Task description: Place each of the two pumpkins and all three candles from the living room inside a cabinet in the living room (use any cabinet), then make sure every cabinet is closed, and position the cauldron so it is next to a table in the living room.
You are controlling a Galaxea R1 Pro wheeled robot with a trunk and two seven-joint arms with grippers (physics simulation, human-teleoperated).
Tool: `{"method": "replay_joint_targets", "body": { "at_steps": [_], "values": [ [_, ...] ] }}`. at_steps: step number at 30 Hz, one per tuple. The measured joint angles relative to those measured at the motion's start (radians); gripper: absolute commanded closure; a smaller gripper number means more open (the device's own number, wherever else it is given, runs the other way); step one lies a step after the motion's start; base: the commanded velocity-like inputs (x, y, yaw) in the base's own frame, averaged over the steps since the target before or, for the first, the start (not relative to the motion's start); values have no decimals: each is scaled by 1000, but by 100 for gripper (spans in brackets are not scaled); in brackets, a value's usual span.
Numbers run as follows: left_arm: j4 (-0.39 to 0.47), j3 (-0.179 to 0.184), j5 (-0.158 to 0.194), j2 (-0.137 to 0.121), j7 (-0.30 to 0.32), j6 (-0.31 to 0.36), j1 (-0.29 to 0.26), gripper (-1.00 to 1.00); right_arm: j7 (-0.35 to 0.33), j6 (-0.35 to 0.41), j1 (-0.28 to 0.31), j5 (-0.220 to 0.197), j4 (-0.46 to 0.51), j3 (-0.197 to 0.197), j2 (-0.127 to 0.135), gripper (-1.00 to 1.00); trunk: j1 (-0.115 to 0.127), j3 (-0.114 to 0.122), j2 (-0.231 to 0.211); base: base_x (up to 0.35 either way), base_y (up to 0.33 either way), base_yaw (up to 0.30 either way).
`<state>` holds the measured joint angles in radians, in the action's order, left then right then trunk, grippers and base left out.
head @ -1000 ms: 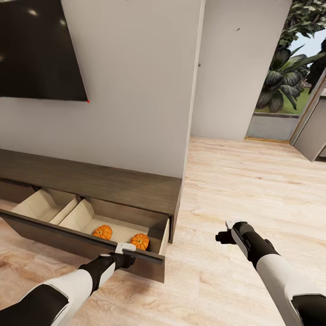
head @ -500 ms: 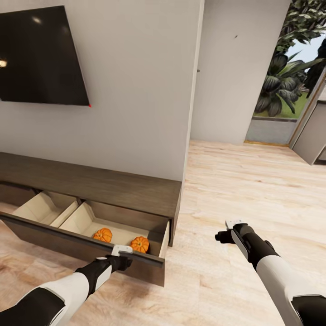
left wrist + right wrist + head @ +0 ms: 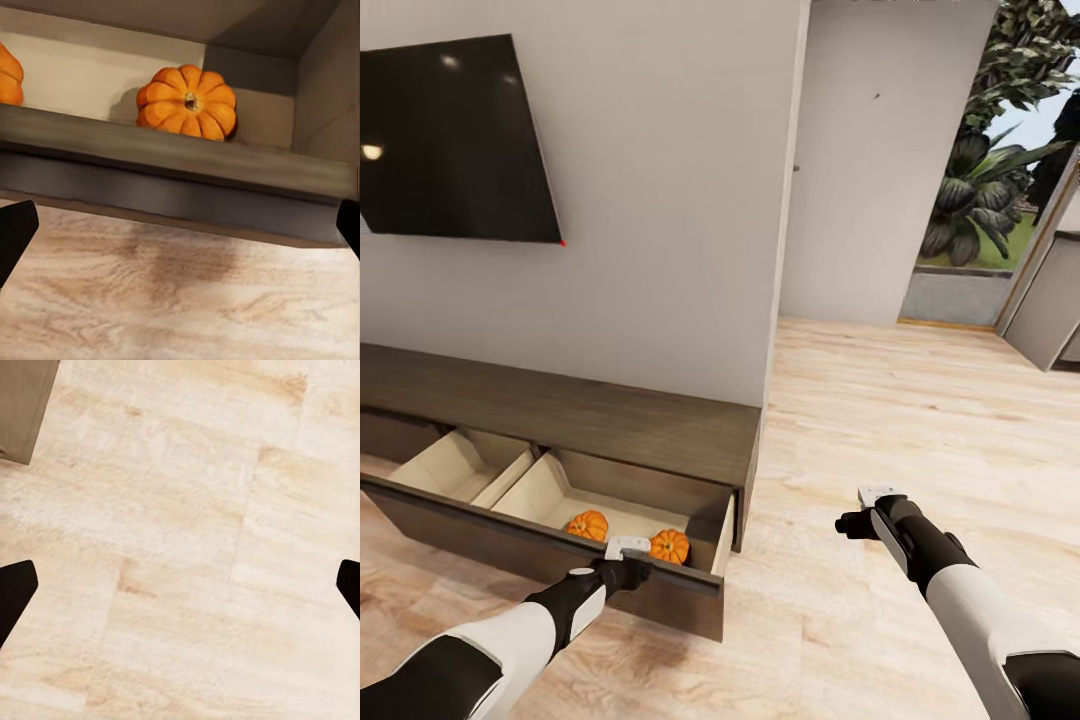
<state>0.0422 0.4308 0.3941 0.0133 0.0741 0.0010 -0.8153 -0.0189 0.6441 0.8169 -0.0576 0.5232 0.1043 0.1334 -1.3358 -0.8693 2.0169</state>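
While two pumpkins (image 3: 587,525) (image 3: 669,546) are sitting in the open cabinet (image 3: 590,420) drawer, left gripper (image 3: 626,549) and right gripper (image 3: 870,494) are hanging spread.

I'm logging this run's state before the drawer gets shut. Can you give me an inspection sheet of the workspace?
Surface: light wood-plank floor.
Job's things: cabinet with its drawer pulled out; two pumpkins in its right compartment; left compartment looks bare.
Clutter: nothing seen.
Grippers: left gripper at the drawer's front edge, open; right gripper open over the floor, holding nothing.
Cables: nothing seen.
Surroundings: black TV on the wall, plants outside a doorway.
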Motion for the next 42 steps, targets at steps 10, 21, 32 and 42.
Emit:
{"method": "replay_joint_targets", "body": {
  "at_steps": [10,21,32,42],
  "values": [
    [0,0,12,0,0,-2,0,-100,0,0,0,-1,0,0,0,-100,0,17,0,0,0,0],
    [1,0,38,2,-3,-39,3,-100,0,-8,-1,0,0,0,0,-100,0,35,0,0,0,0],
    [1,0,65,0,-7,-141,35,-100,-2,-49,-6,0,-2,-1,0,-100,-38,22,70,0,0,0],
    [1,0,121,0,-8,-151,36,-100,-33,-113,-17,0,-12,-1,0,-100,-77,7,140,0,0,0]
  ]
}}
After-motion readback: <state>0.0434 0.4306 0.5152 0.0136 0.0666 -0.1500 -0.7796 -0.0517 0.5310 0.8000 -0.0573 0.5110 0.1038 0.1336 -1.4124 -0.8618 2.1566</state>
